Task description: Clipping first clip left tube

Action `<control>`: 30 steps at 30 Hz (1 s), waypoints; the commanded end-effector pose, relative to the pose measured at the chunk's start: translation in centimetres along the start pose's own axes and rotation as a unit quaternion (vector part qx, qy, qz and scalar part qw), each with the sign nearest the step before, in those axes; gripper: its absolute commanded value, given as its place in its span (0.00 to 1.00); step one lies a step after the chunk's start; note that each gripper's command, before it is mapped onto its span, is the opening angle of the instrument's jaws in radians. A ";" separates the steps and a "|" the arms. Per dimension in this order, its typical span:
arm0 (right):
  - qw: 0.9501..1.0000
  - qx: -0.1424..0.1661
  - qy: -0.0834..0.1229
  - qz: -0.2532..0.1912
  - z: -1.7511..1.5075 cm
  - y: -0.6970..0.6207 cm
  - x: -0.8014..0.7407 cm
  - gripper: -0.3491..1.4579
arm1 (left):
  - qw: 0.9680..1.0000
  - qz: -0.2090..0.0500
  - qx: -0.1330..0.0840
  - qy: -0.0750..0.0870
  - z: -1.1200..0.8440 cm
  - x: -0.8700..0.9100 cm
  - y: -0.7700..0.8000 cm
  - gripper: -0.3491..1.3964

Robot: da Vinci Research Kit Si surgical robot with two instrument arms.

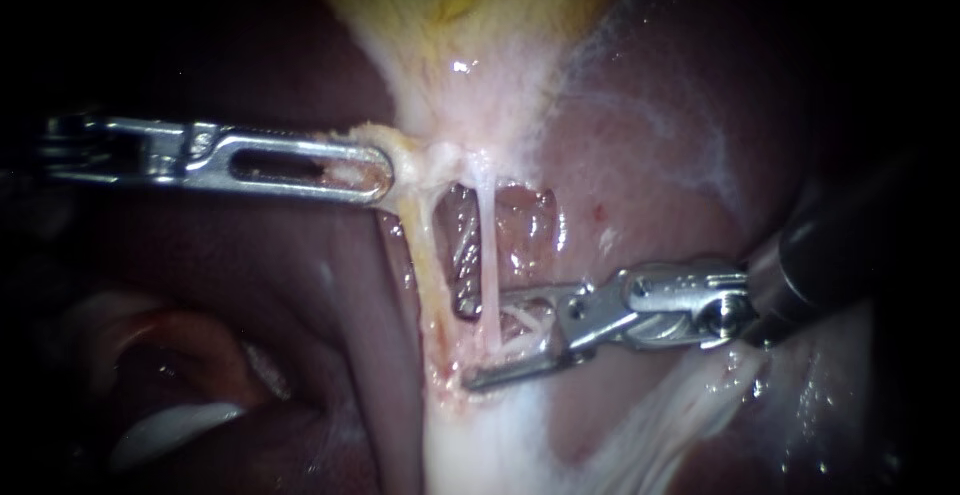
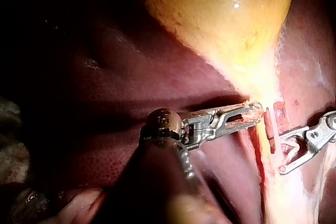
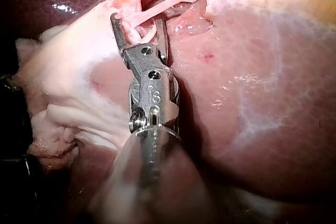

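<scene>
The left instrument (image 1: 378, 175) is bright silver metal beyond its dark shaft: a ribbed, hinged wrist section (image 1: 150, 150) with a round pivot pin leads into a long, flat left pincer (image 2: 256, 112) with a rounded tip and an elongated slot cut along its length. The right instrument (image 1: 468, 343) has a dark, smooth cylindrical shaft (image 1: 830, 255). It ends in a polished steel clevis (image 3: 152, 93) carrying round pins and a stamped mark, and its short right pincer (image 3: 136, 20) consists of two thin bars.
</scene>
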 end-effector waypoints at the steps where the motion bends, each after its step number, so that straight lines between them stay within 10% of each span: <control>1: 1.000 -0.001 0.001 0.001 -0.03 0.00 0.02 0.46 | 1.000 0.000 0.000 0.000 0.00 0.00 0.00 0.00; 30: 0.999 -0.006 0.036 0.015 -0.35 -0.10 0.47 0.46 | 1.000 0.000 0.000 0.000 0.00 0.00 -0.01 0.00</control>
